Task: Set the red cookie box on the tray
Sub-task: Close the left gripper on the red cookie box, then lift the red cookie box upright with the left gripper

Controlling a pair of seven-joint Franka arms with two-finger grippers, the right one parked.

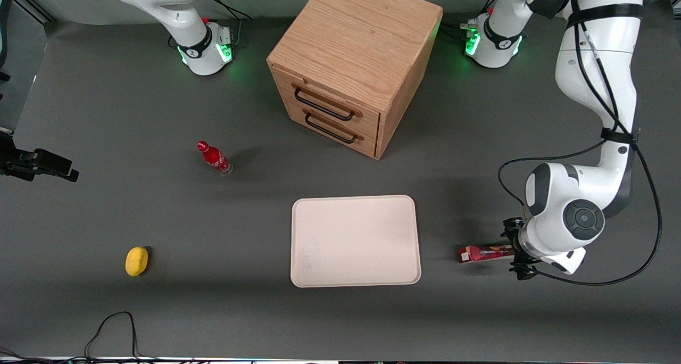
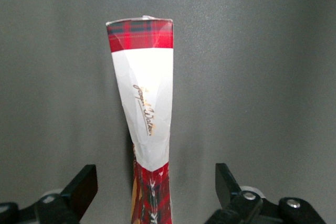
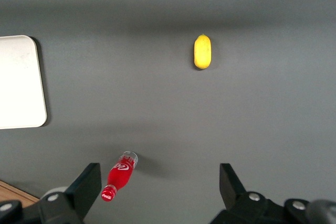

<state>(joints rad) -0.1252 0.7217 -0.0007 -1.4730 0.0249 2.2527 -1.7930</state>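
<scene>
The red cookie box (image 1: 480,254) lies on the grey table toward the working arm's end, beside the tray (image 1: 355,241) with a strip of bare table between them. In the left wrist view the box (image 2: 147,103) shows its tartan tip, a white band with gold script, then dark red running in between the fingers. My gripper (image 2: 155,182) is open and low over the box's end farther from the tray, its black fingers (image 2: 84,184) on either side with grey table showing in both gaps. In the front view the gripper (image 1: 513,252) is mostly hidden under the wrist. The cream tray holds nothing.
A wooden drawer cabinet (image 1: 354,66) stands farther from the front camera than the tray. A small red bottle (image 1: 214,158) and a yellow object (image 1: 136,261) sit toward the parked arm's end. A black cable (image 1: 114,327) loops near the table's front edge.
</scene>
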